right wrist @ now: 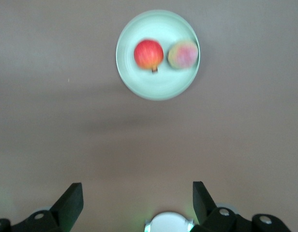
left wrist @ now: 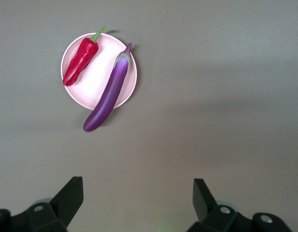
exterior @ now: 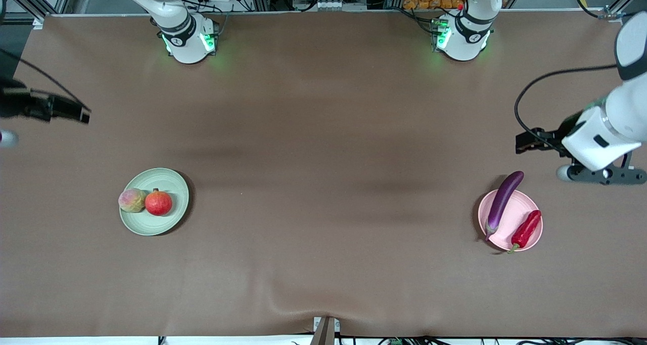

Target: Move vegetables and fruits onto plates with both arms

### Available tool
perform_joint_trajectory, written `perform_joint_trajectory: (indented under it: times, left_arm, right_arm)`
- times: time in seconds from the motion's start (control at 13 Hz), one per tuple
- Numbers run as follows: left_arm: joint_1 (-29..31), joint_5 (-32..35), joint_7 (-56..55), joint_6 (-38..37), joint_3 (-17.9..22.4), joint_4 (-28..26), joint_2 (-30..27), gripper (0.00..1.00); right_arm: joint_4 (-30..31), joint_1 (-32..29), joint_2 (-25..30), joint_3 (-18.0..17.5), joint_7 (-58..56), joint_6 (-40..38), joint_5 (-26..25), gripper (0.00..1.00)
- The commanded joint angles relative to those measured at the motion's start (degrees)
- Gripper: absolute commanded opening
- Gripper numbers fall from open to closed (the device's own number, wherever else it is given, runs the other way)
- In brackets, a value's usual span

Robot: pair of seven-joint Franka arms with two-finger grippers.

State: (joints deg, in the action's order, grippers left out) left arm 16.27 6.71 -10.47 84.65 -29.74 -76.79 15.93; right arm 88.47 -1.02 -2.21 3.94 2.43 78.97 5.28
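A pale green plate (exterior: 163, 180) toward the right arm's end of the table holds the peach (exterior: 132, 200) and the red pomegranate-like fruit (exterior: 158, 203) side by side. Toward the left arm's end, a pale pink plate (exterior: 513, 212) carries the purple eggplant (exterior: 503, 201), one end overhanging the rim, and the red chili pepper (exterior: 525, 229). My left gripper (left wrist: 138, 186) hangs open and empty over bare cloth beside the pink plate (left wrist: 98, 77). My right gripper (right wrist: 138, 191) is open and empty over bare cloth, apart from the green plate (right wrist: 154, 29).
A brown cloth (exterior: 323, 183) covers the whole table. Both arm bases (exterior: 189, 42) (exterior: 462, 37) glow green along the table edge farthest from the front camera. A small clamp (exterior: 326, 330) sits at the nearest edge.
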Motion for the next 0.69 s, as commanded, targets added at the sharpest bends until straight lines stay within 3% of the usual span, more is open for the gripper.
perform_joint_trajectory:
  times: [0.0,0.31,0.61]
  left_arm:
    - [0.43,-0.9,-4.99,-0.89,-0.67,-2.14,-3.8,1.0]
    - [1.22,-0.03,-4.12,-1.07,-0.58,-1.35,-5.55,1.0]
    - [2.45,-0.81,-3.25,-3.7,0.21,-2.05,-9.5,1.0]
  right_arm:
    - [1.63,-1.79,3.69,-2.27,1.87,-1.01,-1.93,1.0]
    - [-0.13,-1.62,4.31,-5.44,1.44,-1.01,-7.12,1.0]
    - [-1.36,-1.18,4.05,-1.67,-4.18,-1.1,-6.16,1.0]
